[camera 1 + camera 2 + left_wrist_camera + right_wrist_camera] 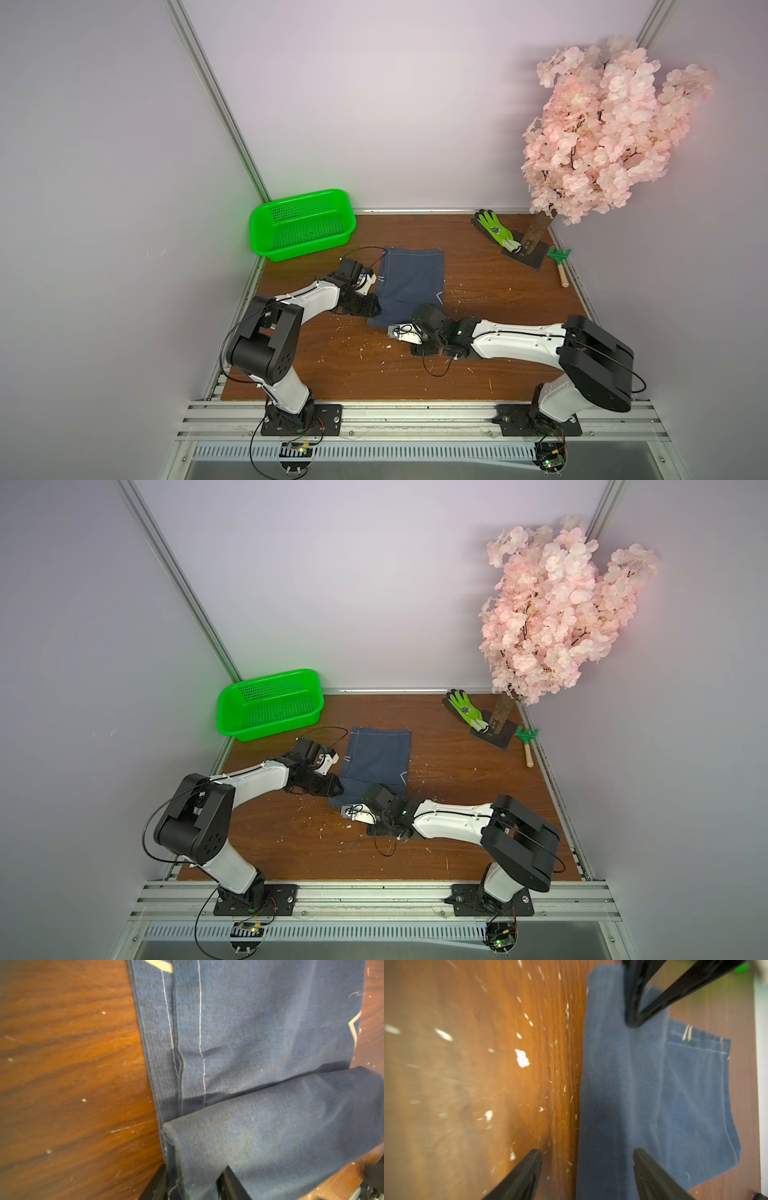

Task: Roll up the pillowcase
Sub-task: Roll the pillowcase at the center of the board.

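Denim-blue pillowcase [409,274]: half rolled on wood table [332,365]
Left gripper [195,1169]: clamped on roll's end
Right gripper [587,1151]: jaws spread, straddling roll's edge

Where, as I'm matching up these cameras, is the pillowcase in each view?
A top view: pillowcase at the middle of the table.
A top view: mid-table again.
Left wrist: fills most of the picture, bare table beside it.
Right wrist: broad strip, table on both sides.
Shared landmark: its rolled end.
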`<state>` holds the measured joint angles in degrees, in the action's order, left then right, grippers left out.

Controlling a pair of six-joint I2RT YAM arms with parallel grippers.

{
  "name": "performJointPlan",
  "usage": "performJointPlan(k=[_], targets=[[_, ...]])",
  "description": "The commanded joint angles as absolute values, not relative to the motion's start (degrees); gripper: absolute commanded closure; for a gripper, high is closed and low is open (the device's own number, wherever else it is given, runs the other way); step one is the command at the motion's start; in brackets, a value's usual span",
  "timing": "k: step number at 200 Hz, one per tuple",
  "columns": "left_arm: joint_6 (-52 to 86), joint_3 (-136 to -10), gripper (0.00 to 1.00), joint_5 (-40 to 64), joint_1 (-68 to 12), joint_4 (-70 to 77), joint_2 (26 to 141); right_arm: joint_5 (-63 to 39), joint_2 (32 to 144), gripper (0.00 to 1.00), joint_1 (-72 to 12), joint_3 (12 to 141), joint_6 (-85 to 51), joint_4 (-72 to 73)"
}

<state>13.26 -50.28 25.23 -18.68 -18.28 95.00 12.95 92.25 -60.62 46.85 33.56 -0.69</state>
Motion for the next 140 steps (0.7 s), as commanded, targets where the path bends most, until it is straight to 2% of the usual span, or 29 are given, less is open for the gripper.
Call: performJointPlan(k=[1, 23, 36, 44, 70, 90, 115, 140], targets=[[12.2, -51.4, 0.57, 24.7, -17.7, -20.6, 96.5, 20.7, 95.4, 0.24, -60.8, 50.1, 34.5, 2.6], [12.1, -51.4, 0.56, 24.8, -17.6, -20.9, 96.2, 23.3, 98.0, 0.26, -61.1, 50.9, 35.0, 3.3], [12.1, -51.4, 0.56, 24.5, -17.5, -21.2, 95.9, 24.4, 99.1, 0.31, -61.4, 51.3, 35.2, 2.5], [12.0, -51.4, 0.56, 24.6, -17.4, -21.4, 95.7, 23.9, 99.4, 0.37, -61.4, 51.6, 34.9, 1.3], [12.4, -52.1, 0.53, 24.6, -17.0, -22.1, 94.6, 20.8, 97.9, 0.68, -61.2, 52.2, 33.5, -0.4], [11.6, -54.1, 0.51, 23.5, -16.8, -23.9, 93.7, 16.5, 96.5, 0.81, -60.9, 55.0, 31.3, -4.4], [10.7, -56.7, 0.47, 21.5, -16.8, -25.8, 91.0, 6.7, 95.1, 0.86, -59.9, 59.4, 27.0, -13.6], [10.2, -58.4, 0.45, 19.2, -16.8, -27.6, 88.3, -9.7, 94.0, 0.87, -55.5, 62.6, 19.3, -20.5]])
